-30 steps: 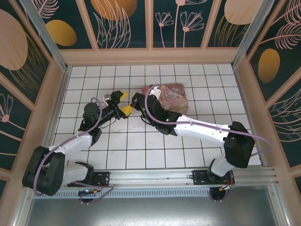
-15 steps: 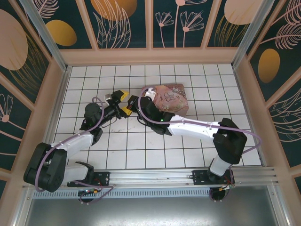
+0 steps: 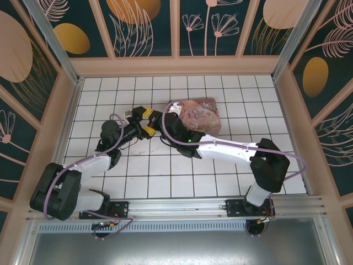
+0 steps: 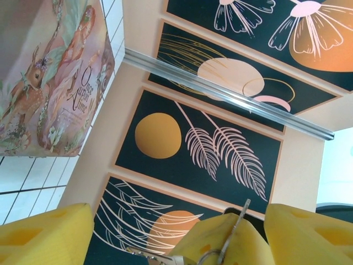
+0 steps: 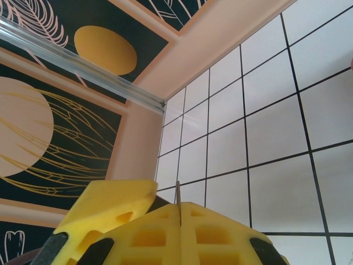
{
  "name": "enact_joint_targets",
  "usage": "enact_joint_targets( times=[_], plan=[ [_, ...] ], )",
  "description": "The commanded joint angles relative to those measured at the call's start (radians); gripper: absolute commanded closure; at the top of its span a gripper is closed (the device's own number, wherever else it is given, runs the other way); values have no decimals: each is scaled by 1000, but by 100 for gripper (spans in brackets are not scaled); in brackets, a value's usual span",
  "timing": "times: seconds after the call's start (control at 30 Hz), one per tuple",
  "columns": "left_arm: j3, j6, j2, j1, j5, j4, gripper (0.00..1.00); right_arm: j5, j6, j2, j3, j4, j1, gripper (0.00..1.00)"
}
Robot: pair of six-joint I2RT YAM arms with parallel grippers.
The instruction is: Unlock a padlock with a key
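Just now you slid the right gripper (image 5: 179, 212), pinching the key (image 5: 177, 191), leftward into the wide-open left gripper (image 3: 147, 121) above frame centre, so a handover seemed near.

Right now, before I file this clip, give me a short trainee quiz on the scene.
1. True or false: the left tool is shut.
2. What is pinched in the right tool? A a coin, B a key, C a screw.
3. Which printed thing lies on the floor beside the two tools?
Key: 1 false, it stands open. 2 B. 3 the pink tin.
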Motion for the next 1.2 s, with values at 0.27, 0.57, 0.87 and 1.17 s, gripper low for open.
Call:
enact_joint_targets(
  times=[0.27, 0.57, 0.87, 1.17],
  plan=[
    [6, -18, 14, -5, -4, 79, 31, -20, 19, -11, -67, 72, 10, 100],
    [-3, -15, 16, -5, -11, 78, 39, -16, 24, -22, -91, 89, 12, 100],
    [-7, -10, 14, -5, -15, 72, 49, -8, 27, -25, -96, 90, 13, 100],
    [-8, -5, 8, -5, -21, 58, 61, 12, 43, -36, -114, 91, 12, 100]
  ],
)
